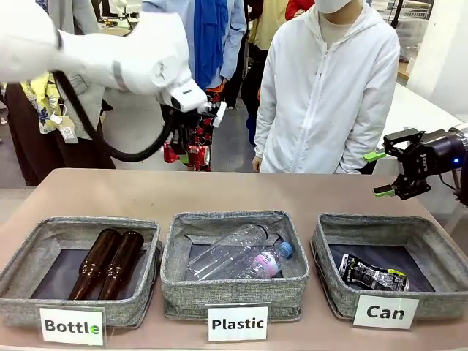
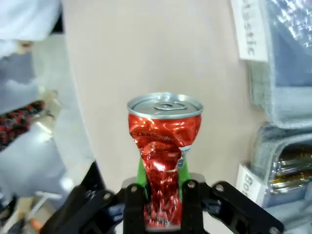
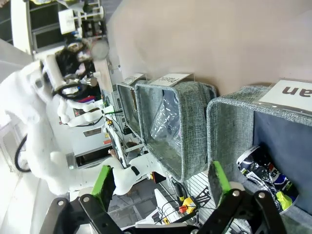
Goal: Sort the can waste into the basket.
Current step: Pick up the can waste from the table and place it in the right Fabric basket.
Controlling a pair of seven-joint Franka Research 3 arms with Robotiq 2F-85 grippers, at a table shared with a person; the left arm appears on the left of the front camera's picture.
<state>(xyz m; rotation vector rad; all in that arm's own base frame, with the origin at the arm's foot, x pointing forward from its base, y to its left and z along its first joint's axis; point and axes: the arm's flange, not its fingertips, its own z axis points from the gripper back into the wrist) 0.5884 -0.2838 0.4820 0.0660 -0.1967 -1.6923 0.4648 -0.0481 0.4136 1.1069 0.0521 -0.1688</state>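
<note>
A smooth tan table (image 1: 219, 191) carries three grey woven-fabric baskets in a row along its near edge, each rectangular with soft walls, a dark inner bottom and a white printed label. The basket labelled "Can" (image 1: 437, 252) sits at the robot's right and holds a crushed black and silver can (image 1: 371, 275) with green marks, lying flat on the dark floor. The middle Plastic basket (image 1: 235, 291) holds clear ribbed plastic bottles (image 1: 232, 253), and the Bottle basket (image 1: 22, 262) at the left holds two glossy brown glass bottles (image 1: 107, 263) side by side. A person in a white zipped jacket (image 1: 329, 95) stands at the far side, between the two arms. The left gripper (image 2: 161, 207) hangs high above the table's far edge, its green pads clamped on the crumpled waist of the shiny red can (image 2: 164, 146), whose silver lid remains round. The right gripper (image 1: 380, 174) hovers above the Can basket with its jaws spread wide apart, nothing between them.
</note>
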